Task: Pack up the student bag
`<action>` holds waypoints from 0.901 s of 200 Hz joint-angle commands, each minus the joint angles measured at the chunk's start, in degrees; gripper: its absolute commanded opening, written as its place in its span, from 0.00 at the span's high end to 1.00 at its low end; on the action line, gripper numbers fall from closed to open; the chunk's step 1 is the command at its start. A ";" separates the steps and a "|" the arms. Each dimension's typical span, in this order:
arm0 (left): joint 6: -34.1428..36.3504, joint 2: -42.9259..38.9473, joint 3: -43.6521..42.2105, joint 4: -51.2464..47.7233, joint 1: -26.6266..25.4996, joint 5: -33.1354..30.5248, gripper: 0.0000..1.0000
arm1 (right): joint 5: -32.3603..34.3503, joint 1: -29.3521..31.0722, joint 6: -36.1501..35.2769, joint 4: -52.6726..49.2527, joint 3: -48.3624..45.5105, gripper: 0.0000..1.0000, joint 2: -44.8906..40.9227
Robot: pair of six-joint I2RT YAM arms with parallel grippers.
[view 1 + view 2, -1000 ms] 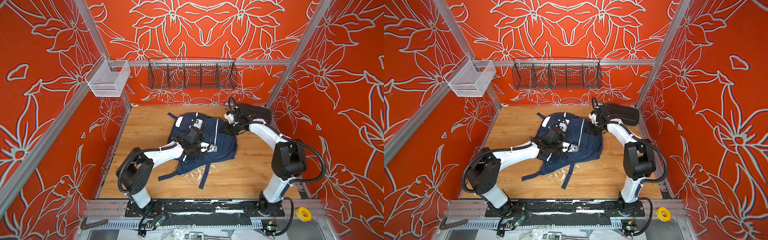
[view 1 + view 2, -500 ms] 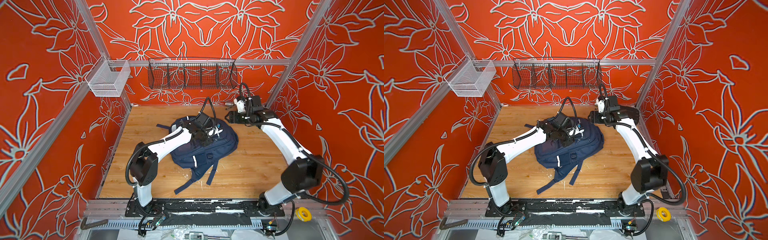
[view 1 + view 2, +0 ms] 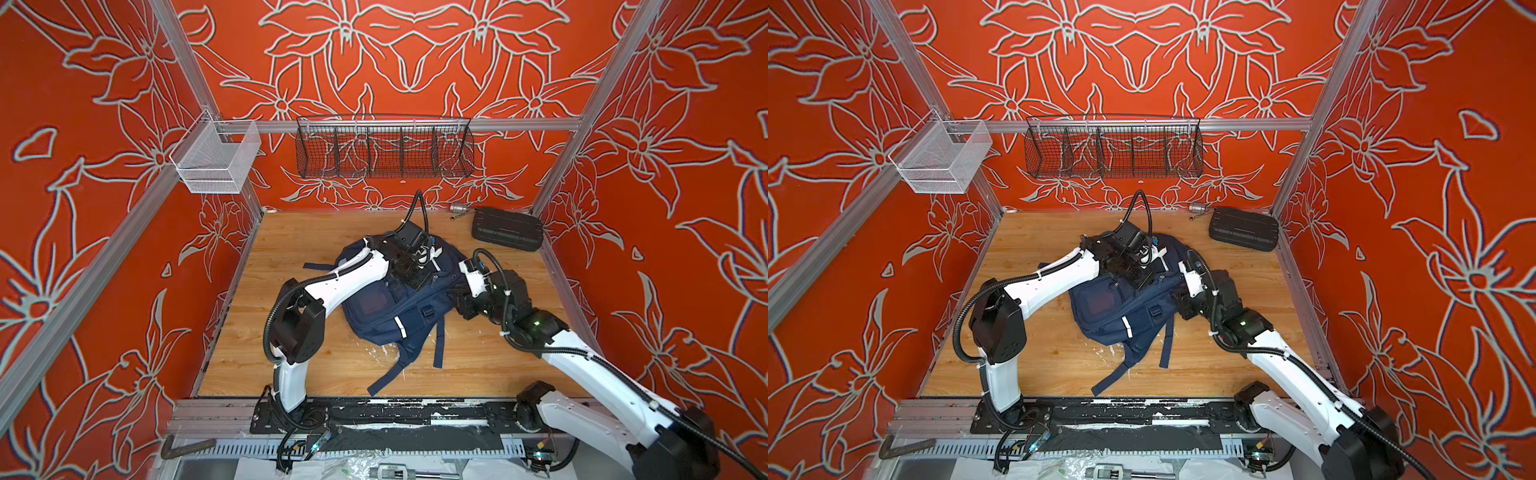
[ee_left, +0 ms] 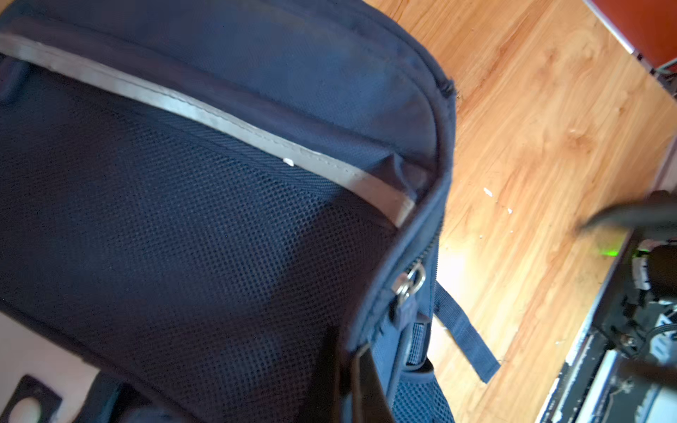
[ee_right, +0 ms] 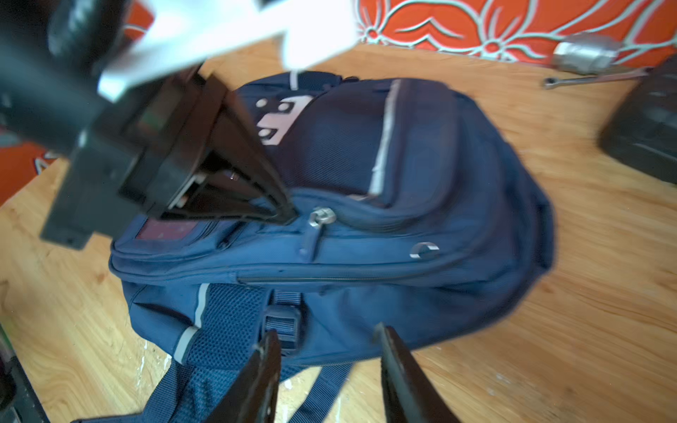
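The student bag point(image 3: 399, 307) point(image 3: 1121, 307), a navy backpack with grey stripes, lies mid-table on its side, straps trailing toward the front edge. My left gripper point(image 3: 419, 281) point(image 3: 1142, 282) point(image 5: 285, 216) sits on top of it, shut, with its tips pinched into the fabric at a zip seam beside a metal zip pull point(image 5: 322, 216). In the left wrist view the gripper point(image 4: 357, 384) pinches the zip seam beside the mesh panel point(image 4: 183, 238). My right gripper point(image 3: 459, 300) point(image 3: 1180, 302) point(image 5: 326, 333) hangs open at the bag's right side, holding nothing; its fingers point(image 5: 267, 362) frame a strap buckle point(image 5: 282, 322).
A black ribbed case point(image 3: 507, 228) point(image 3: 1244, 228) point(image 5: 644, 139) lies at the back right, with a metal socket tool point(image 3: 459, 208) point(image 5: 586, 55) beside it. A black wire basket point(image 3: 384, 151) hangs on the back rail and a white mesh basket point(image 3: 216, 162) on the left rail. White crumbs point(image 3: 382, 353) dot the wood.
The right arm has pulled back from the black case and come down beside the bag's right side. The left gripper has kept its hold while the bag was raised and turned.
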 commanded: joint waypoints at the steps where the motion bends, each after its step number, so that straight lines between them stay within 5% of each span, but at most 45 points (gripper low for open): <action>1: -4.73 -2.48 2.27 -0.86 0.06 4.59 1.00 | 4.27 2.87 -2.59 13.11 -1.31 0.58 2.00; 37: -6.91 -2.98 2.28 -0.33 0.01 5.61 1.00 | 10.40 7.09 -3.54 18.20 -3.23 0.65 5.10; 115: -9.94 -2.63 2.24 1.56 -0.07 8.11 1.00 | 30.42 12.92 -5.25 18.13 -2.93 0.61 9.83; 180: -11.22 -1.98 2.44 1.82 -0.06 8.89 1.00 | 35.40 15.19 -4.45 19.65 -1.70 0.53 14.43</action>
